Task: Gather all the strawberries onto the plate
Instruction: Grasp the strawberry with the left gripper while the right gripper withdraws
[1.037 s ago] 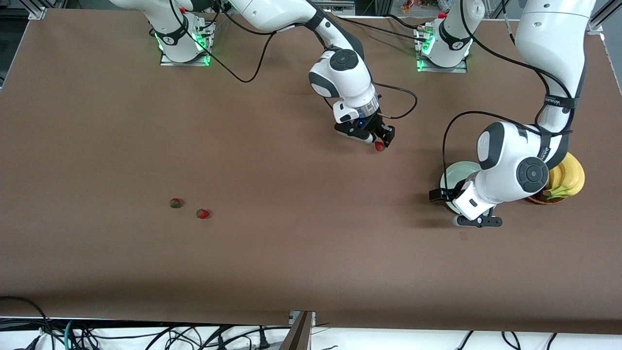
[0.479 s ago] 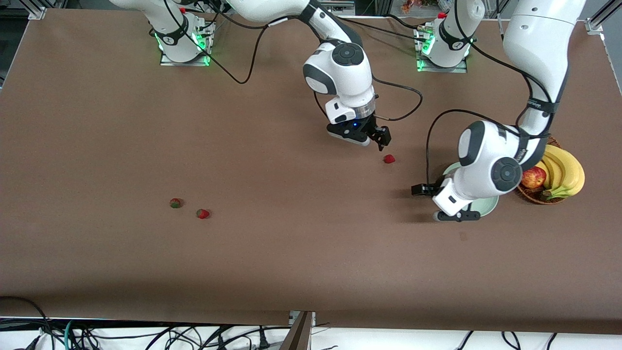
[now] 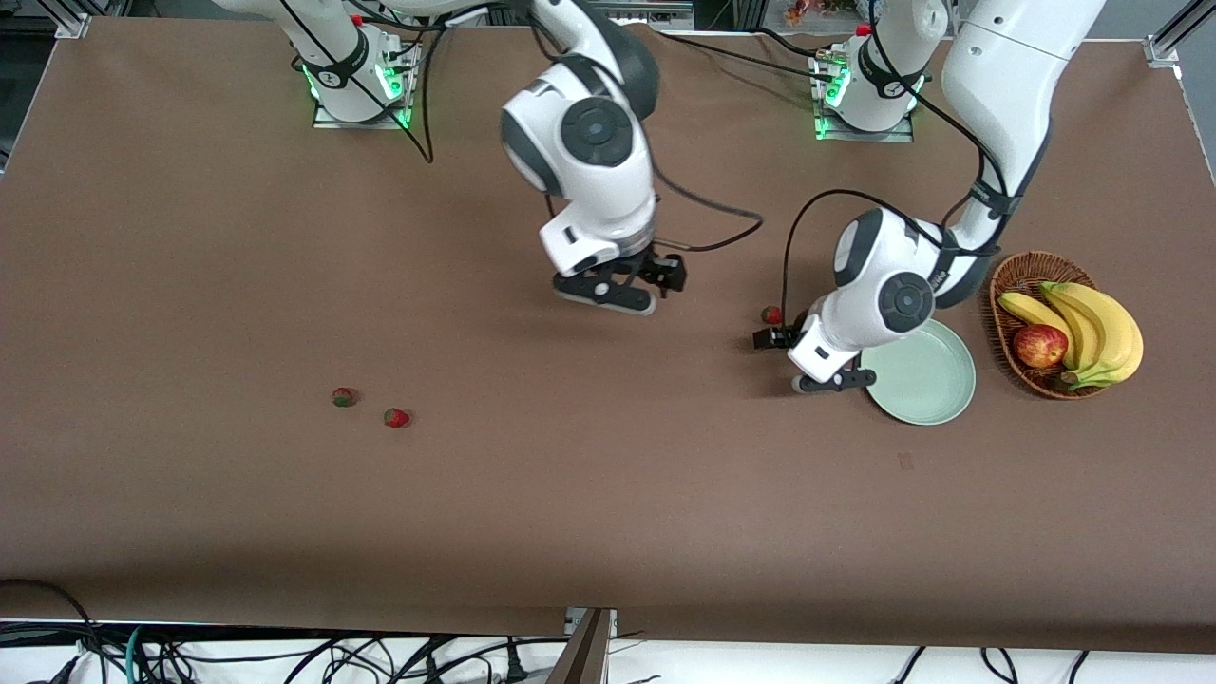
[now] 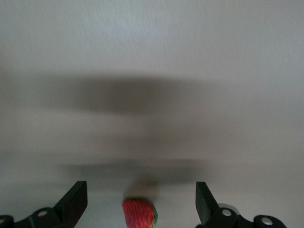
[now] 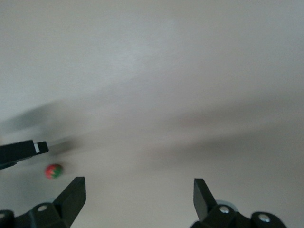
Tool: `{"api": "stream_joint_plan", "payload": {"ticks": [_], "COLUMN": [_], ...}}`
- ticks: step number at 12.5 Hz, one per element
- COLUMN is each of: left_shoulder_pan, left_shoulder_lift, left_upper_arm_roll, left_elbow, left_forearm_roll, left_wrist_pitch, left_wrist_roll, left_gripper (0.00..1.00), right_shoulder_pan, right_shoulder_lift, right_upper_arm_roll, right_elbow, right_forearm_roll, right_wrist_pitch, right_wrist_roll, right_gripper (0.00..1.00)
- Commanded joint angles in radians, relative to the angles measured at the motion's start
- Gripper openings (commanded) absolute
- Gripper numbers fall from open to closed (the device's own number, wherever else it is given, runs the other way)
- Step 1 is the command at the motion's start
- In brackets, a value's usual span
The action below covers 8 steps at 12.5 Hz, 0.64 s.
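Hanging low over the brown desk [image 3: 190, 237], the left claw [image 3: 771, 336] has its fingers [image 4: 76, 202] spread wide, with one strawberry [image 3: 771, 314] lying on the desk between them, touching neither. The mint-green plate [image 3: 931, 385] sits just beside that claw, toward the left arm's end of the desk, with a wicker basket [image 3: 1007, 294] of bananas [image 3: 1102, 328] and an apple [image 3: 1039, 346] next to it, nearer that end's edge. The right claw [image 3: 638, 283] hovers over the desk's middle, also wide open and holding nothing. Two more strawberries [image 3: 344, 397] [image 3: 396, 417] lie close together, well apart from the plate, toward the right arm's end and nearer the front edge.
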<state>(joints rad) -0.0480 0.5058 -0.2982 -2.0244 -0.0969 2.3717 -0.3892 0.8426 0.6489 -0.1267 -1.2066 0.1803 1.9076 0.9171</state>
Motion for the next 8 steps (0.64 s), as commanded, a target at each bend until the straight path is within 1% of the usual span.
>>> {"api": "stream_joint_plan", "payload": {"ticks": [1,3,5,8], "left_shoulder_pan": [-0.001,-0.007,-0.044,-0.059], "left_shoulder_lift": [-0.081,-0.086,-0.082,-0.076], "left_upper_arm_roll": [-0.004,-0.006,-0.007,-0.013], "left_elbow": [-0.114,-0.154,-0.186,-0.186], "left_forearm_roll": [0.0,0.0,0.006,0.095], "left_wrist_pitch": [0.041,0.064,0.115,0.121], "left_wrist_roll": [-0.036,-0.045,-0.156,-0.264], "left_gripper": [1.0,1.0,1.0,1.0], "right_shoulder_pan": [-0.068,-0.111,-0.116,-0.116], "right_shoulder_lift": [-0.083,-0.118,-0.194,-0.293], "right_upper_arm_roll": [-0.007,-0.028,-0.097,-0.22], "right_elbow": [-0.083,-0.123,-0.264,-0.5], "right_forearm_roll": [0.025,0.025,0.028,0.093], "right_wrist_pitch": [-0.085,-0.139,-0.118,0.003], "right_wrist_roll": [-0.194,-0.333,-0.493,-0.783], "right_gripper": [1.0,1.0,1.0,1.0]}}
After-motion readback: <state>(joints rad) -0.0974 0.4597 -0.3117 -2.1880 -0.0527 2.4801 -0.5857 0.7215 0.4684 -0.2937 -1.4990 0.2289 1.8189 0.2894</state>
